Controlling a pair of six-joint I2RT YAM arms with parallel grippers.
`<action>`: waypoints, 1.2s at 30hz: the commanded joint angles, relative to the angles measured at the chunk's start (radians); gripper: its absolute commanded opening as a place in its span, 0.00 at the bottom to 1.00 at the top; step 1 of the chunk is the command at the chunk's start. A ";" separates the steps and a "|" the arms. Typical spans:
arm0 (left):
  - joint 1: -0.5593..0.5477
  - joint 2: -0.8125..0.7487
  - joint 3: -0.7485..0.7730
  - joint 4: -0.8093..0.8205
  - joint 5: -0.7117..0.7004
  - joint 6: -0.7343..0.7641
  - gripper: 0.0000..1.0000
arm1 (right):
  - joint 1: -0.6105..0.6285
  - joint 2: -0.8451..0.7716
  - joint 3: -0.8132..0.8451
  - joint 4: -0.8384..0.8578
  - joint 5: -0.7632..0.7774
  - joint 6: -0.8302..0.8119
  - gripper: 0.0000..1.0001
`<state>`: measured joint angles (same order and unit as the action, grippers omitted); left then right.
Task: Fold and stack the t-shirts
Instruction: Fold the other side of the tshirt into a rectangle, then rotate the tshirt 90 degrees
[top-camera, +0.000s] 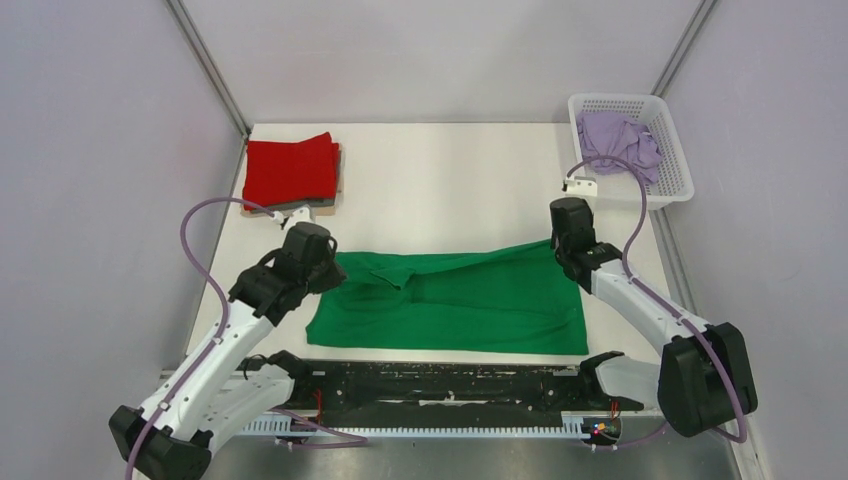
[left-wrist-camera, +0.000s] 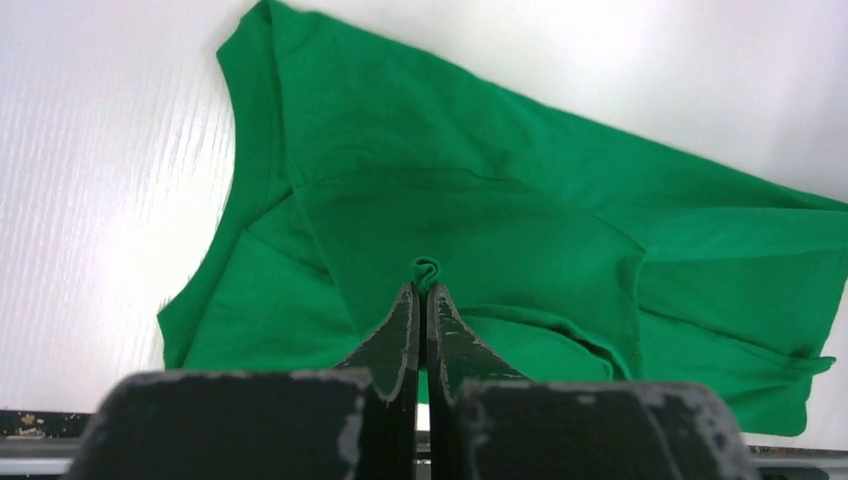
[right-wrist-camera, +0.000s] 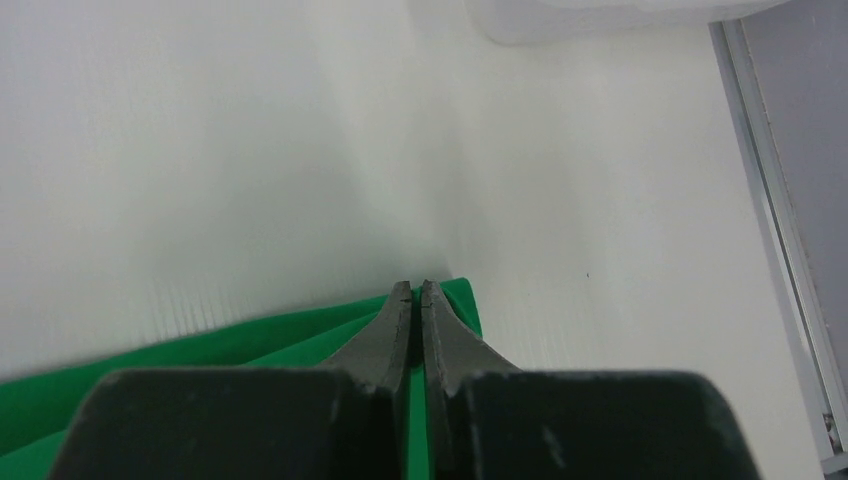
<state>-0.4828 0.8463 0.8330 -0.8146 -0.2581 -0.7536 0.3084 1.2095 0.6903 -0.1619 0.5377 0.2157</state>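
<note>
Left gripper (left-wrist-camera: 421, 290) and right gripper (right-wrist-camera: 416, 288) pinch green t-shirt (top-camera: 470, 300), arms reaching forward.

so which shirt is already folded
The red t-shirt, a neat square far left; the green t-shirt lies partly folded, the lilac t-shirt sits crumpled in the basket.
</note>
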 joint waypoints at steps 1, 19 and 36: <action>-0.008 -0.054 -0.039 -0.048 0.009 -0.067 0.02 | 0.012 -0.054 -0.035 -0.024 0.009 0.002 0.04; -0.107 -0.086 -0.238 -0.098 0.119 -0.184 0.18 | 0.067 -0.236 -0.286 -0.202 0.154 0.217 0.42; -0.149 0.020 -0.158 0.136 0.212 -0.135 1.00 | 0.066 -0.454 -0.361 0.118 -0.196 0.025 0.98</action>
<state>-0.6262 0.7639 0.6621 -0.8886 -0.0849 -0.9092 0.3733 0.7700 0.3862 -0.3038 0.6350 0.3729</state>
